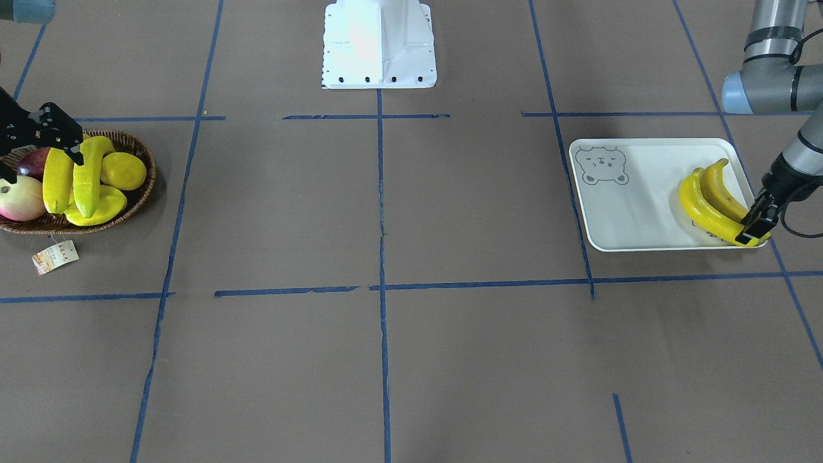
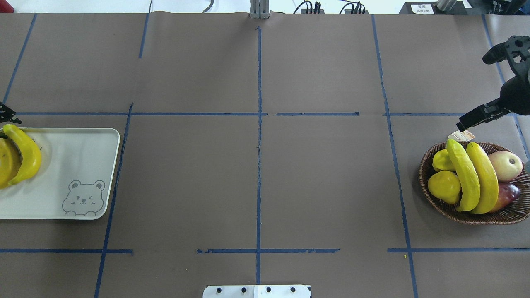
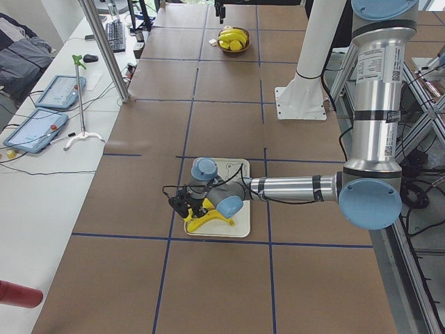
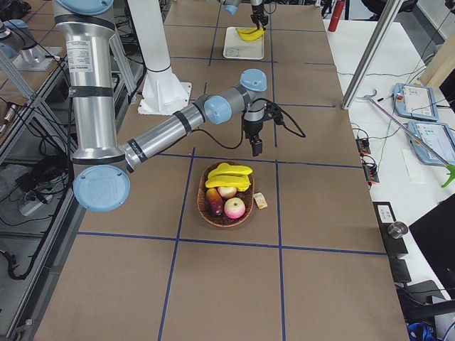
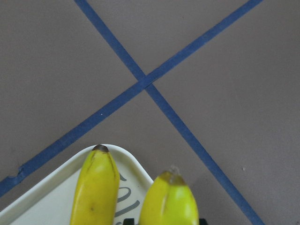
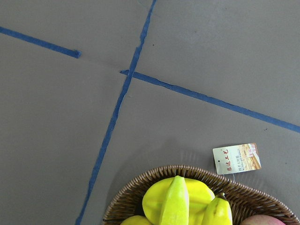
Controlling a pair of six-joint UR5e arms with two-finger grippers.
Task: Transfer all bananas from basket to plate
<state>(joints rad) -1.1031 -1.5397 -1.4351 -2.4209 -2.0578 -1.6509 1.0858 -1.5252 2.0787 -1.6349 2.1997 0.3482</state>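
Work spread over a brown bench (image 2: 186, 178) ruled with blue tape. At the robot's left end, a pale plate (image 1: 643, 206) with a bear drawing, already carrying two bananas (image 1: 704, 209) side by side near its outer short edge. At the right end, a dark wicker basket (image 2: 451, 213) holding the other two bananas (image 2: 463, 178), laid across a lemon (image 2: 444, 187), another yellow fruit (image 2: 440, 159) and some reddish fruits (image 2: 506, 165) (none of those part of the job). About half done, judging by that count.

Left hand (image 1: 753, 230) low at the plate's corner, opening around the end of the brighter banana, its length resting on the plate. Right hand (image 2: 472, 93) hanging over the basket's far edge, fingers spread wide, holding nothing.

To finish this placing cleanly: open fully before lifting, rise straight up, avoid nudging either banana toward the rim. For the next pick, probably: come down across the middle of the topmost banana, close square to its curve, stay clear of the paper tag (image 6: 236, 158).
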